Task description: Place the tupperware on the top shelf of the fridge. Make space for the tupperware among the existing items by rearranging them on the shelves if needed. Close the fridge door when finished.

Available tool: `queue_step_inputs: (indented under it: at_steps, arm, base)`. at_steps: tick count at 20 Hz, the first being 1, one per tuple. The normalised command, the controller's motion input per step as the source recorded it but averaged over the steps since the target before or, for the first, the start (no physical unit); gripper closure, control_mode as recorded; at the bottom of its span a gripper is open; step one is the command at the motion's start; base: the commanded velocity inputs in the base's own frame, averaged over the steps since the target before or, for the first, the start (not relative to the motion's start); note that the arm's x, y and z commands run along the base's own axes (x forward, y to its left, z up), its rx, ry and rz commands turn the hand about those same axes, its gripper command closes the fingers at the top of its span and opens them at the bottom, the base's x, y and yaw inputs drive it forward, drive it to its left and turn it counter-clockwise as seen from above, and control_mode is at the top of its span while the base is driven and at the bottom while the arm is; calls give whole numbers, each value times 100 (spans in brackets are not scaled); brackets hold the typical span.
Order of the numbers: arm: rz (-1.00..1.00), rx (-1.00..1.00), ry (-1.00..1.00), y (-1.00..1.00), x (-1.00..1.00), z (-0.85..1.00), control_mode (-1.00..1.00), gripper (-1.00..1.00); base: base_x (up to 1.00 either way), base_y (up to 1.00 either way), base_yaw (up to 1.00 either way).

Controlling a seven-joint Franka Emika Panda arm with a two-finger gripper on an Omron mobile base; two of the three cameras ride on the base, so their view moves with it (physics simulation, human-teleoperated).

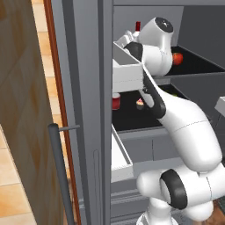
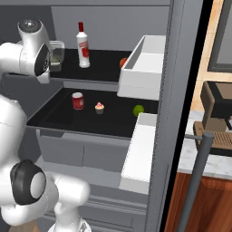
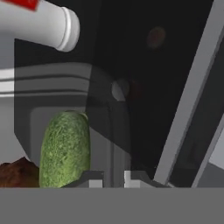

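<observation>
The arm reaches deep into the tall grey fridge (image 2: 181,68), and its end effector (image 3: 113,177) is pinching the rim of the see-through whitish tupperware box (image 2: 56,56) with green and brown food inside. The box is right at the fingertips — it fills the near part of the hand view. It sits at the left end of the thin black top shelf (image 2: 102,68), just over or on the board; I cannot tell which.

That spot looks picked because it is bare. The white bottle with the red cap (image 2: 82,45) stands just to its right, and a red round fruit (image 2: 123,62) lies farther right, so nothing seems to need moving.

The fridge door is open.
</observation>
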Motion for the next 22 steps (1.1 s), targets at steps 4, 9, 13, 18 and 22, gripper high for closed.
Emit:
queue_step_inputs:
  at_steps: [4, 9, 13, 18, 22]
  arm:
    - [-4, -1, 0, 31, 66, 0, -100, 100]
    - [-7, -1, 0, 14, 49, 0, -100, -100]
    - [-11, 0, -1, 0, 8, 1, -100, -100]
    - [-4, 0, -13, -27, -46, 29, -100, -100]
    - [5, 1, -23, -75, -100, 41, -100, -100]
  base:
    - [0, 0, 0]
    - [0, 0, 0]
    - [0, 0, 0]
    - [0, 0, 0]
    - [0, 0, 0]
